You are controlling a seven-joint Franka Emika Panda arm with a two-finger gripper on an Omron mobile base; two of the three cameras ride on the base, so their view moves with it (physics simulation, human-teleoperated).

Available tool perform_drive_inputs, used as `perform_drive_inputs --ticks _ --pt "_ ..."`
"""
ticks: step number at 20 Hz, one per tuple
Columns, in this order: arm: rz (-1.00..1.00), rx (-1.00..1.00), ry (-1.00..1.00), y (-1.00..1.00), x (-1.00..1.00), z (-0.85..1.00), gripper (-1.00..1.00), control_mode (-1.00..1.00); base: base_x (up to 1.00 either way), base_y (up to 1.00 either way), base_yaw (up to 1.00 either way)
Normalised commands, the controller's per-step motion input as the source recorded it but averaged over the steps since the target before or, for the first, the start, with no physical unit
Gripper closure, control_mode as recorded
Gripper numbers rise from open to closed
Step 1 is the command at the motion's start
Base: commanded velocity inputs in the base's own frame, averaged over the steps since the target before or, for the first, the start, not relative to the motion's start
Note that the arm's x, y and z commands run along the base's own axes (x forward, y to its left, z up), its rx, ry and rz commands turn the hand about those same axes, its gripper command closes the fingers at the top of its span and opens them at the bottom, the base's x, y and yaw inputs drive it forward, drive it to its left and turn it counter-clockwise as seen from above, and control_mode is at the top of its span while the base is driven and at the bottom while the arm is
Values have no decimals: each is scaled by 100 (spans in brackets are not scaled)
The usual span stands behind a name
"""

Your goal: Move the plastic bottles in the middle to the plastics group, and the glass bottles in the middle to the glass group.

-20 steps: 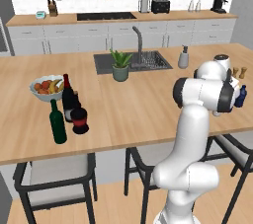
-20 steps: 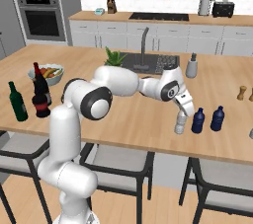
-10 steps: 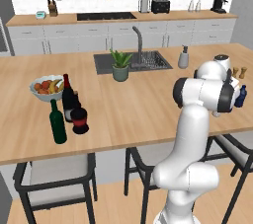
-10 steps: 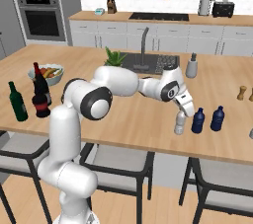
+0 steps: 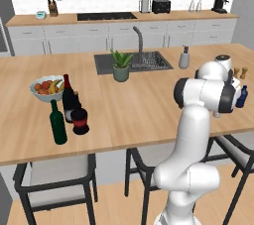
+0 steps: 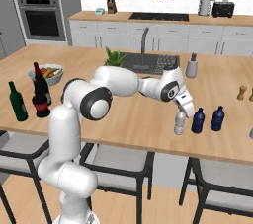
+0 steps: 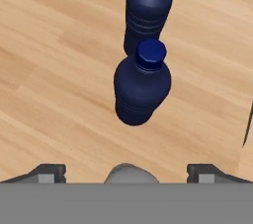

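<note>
Plastic bottles are seen gathered near the right end of the counter [image 6: 148,119]: a clear bottle [image 6: 180,122] is stood upright just beside a blue bottle [image 6: 198,120], and a second blue bottle [image 6: 217,118] is stood just beyond that, all three in a short row near the front edge. The gripper [image 6: 185,103] is held directly above the clear bottle, with its jaws spread wide and nothing gripped between them. In the hand view the two dark fingertips [image 7: 45,173] are seen far apart at the bottom, with the pale cap [image 7: 131,174] of the clear bottle between them but not touched by either, and the nearer blue bottle [image 7: 142,84] is seen just ahead with the farther blue bottle [image 7: 147,9] behind it.

At the left end of the counter, the squat black bottle [image 5: 80,119] with a red band is placed touching or just beside the black wine bottle [image 5: 68,99], and the green wine bottle [image 5: 58,124] is stood just in front of them. A fruit bowl [image 5: 46,89] is set close behind this group. A potted plant [image 5: 120,66] is placed by the sink [image 5: 148,62], and two brown shakers [image 5: 240,72] are stood near the right edge.
</note>
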Motion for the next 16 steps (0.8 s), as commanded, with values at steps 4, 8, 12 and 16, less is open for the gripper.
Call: perform_drive_inputs --ticks 4,8,12,16 --pt "0 0 -6 1 -33 6 -100 -100 0 0 0" --pt "0 -8 0 35 -71 23 -100 -100 0 0 0" --pt "0 -11 0 55 -87 17 -100 -100 0 0 0" --pt "0 -7 0 57 -80 0 -100 -100 0 0 0"
